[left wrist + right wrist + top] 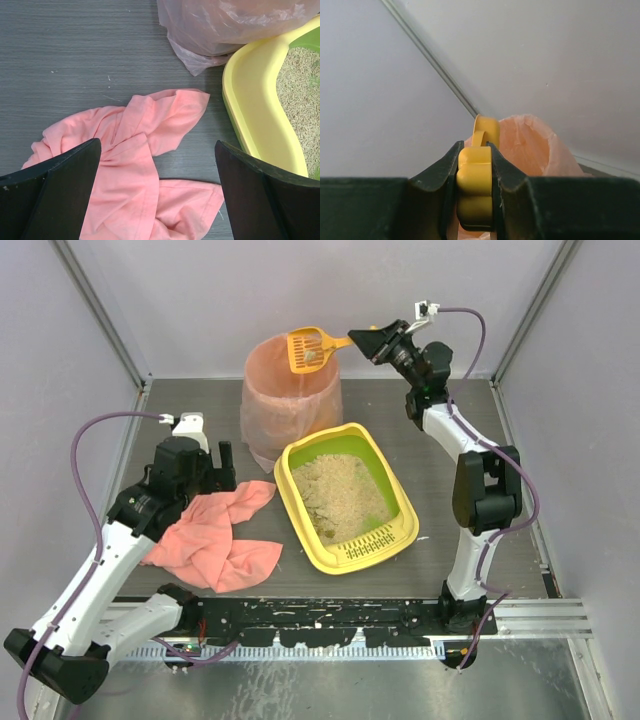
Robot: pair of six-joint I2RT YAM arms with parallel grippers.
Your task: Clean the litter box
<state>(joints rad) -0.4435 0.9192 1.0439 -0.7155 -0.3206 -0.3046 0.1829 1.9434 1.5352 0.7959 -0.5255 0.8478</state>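
Note:
The yellow litter box (pixel 401 535) with a lime-green inside and beige litter lies mid-table, its slotted grate at the near end; its rim shows in the left wrist view (pixel 252 107). My right gripper (pixel 368 341) is shut on the handle of the orange slotted scoop (pixel 310 348), holding it over the pink-lined bin (pixel 290 400); a small clump sits in the scoop. The handle is clamped between the fingers in the right wrist view (pixel 475 185). My left gripper (pixel 222 462) is open and empty above a pink cloth (pixel 135 170).
The pink cloth (pixel 215 535) lies crumpled left of the litter box. The bin's plastic liner (pixel 215 30) hangs down to the table beside the box's far corner. Grey walls enclose the table on three sides.

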